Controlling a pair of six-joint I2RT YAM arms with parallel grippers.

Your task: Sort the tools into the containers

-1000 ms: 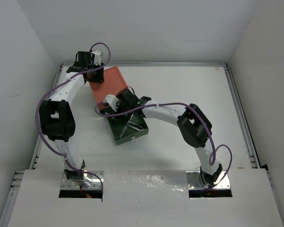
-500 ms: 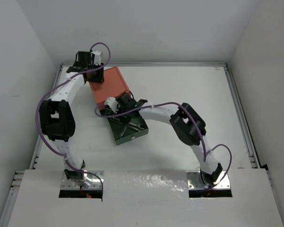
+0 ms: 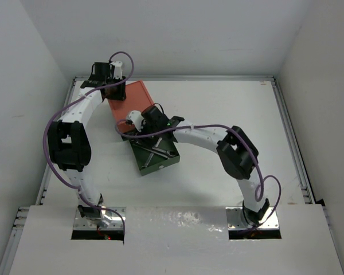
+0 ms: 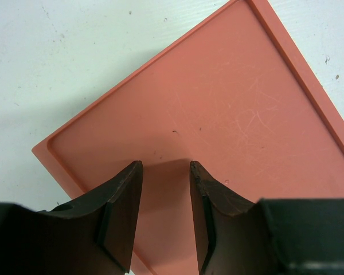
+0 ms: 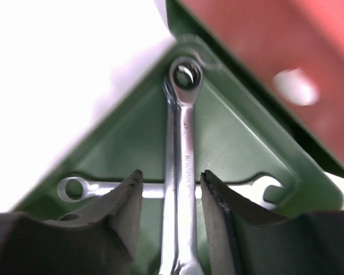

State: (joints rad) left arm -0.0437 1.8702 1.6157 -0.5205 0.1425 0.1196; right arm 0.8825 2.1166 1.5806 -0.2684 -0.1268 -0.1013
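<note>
1. Checking the left gripper (image 4: 165,167): the jaws stand partly apart, a narrow gap with nothing between them. Its fingers (image 4: 121,212) are over the flat top of the orange-red container (image 4: 229,114), near one corner. I cannot tell whether they touch it; only a shadow shows under the tips.
2. Right gripper (image 5: 172,173): the jaws are partly apart and straddle a silver wrench (image 5: 183,132) that runs lengthwise between them. The finger on the right of that view is at the wrench's edge. A slit shows between the wrench and the other finger, so it is not clamped.
3. That wrench lies in the dark green drawer (image 5: 126,137), its ring end in the drawer's corner, ahead of the fingertips. A second wrench (image 5: 80,188) lies crosswise under it, its ends reaching out past both fingers.
4. Right wrist view only: stamped lettering on the wrench shank, too blurred to read in full. A blurred white knob (image 5: 295,87) sits on the red front above the drawer.
5. Top view only: the green drawer stands out from under the orange-red container on its near side, with the wrenches crossed inside. The left gripper is at the container's far left corner and the right gripper is at the drawer's inner end. The white table (image 3: 229,114) lies all round.
</note>
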